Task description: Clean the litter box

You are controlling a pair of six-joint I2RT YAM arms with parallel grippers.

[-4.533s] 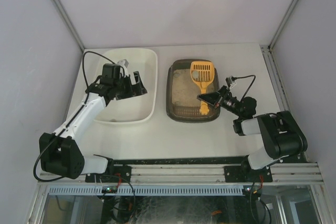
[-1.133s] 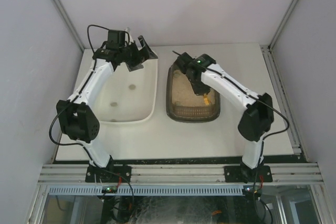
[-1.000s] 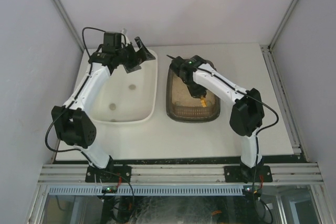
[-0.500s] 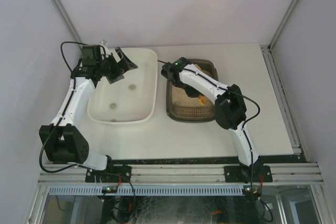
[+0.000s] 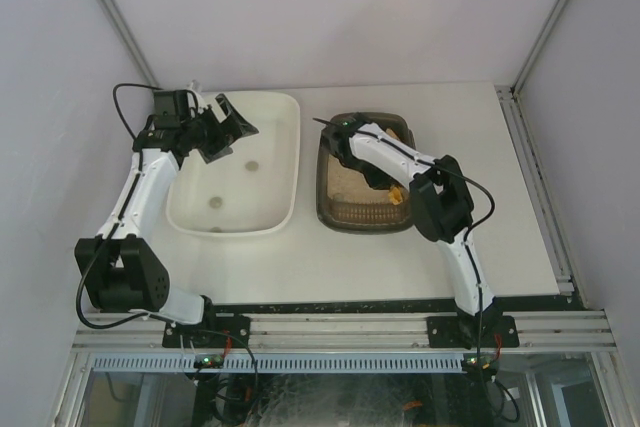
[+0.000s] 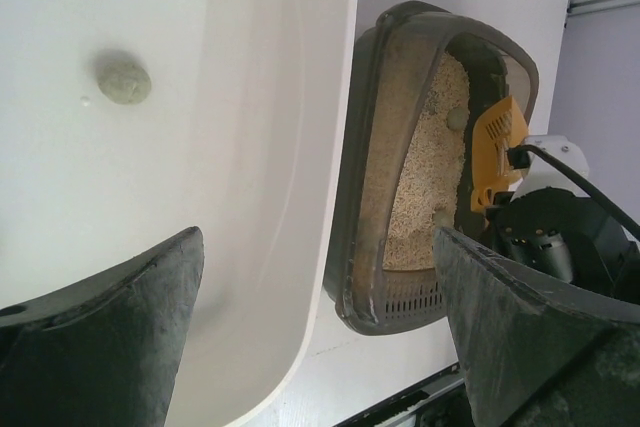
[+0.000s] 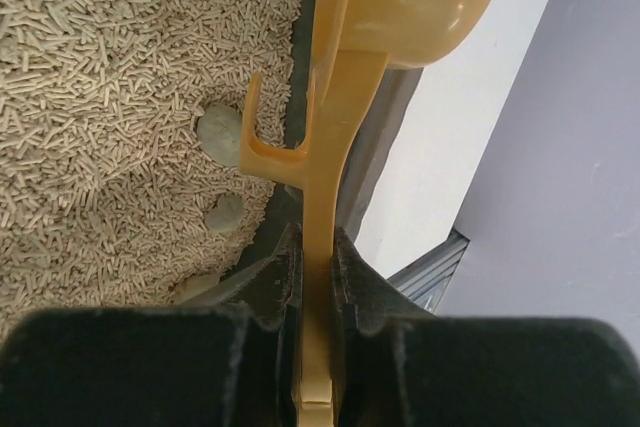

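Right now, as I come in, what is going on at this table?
The right gripper is shut on the handle of a yellow scoop, which it holds edge-on along one rim of the litter box. Grey lumps lie in the litter close to that rim. The left gripper is open and empty, and it hovers over the far left corner of the white tub. Three similar lumps lie on the tub's floor.

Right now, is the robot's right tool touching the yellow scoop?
Touching. The right wrist view shows the right tool shut on the handle of the yellow scoop, a finger pressed against each side.
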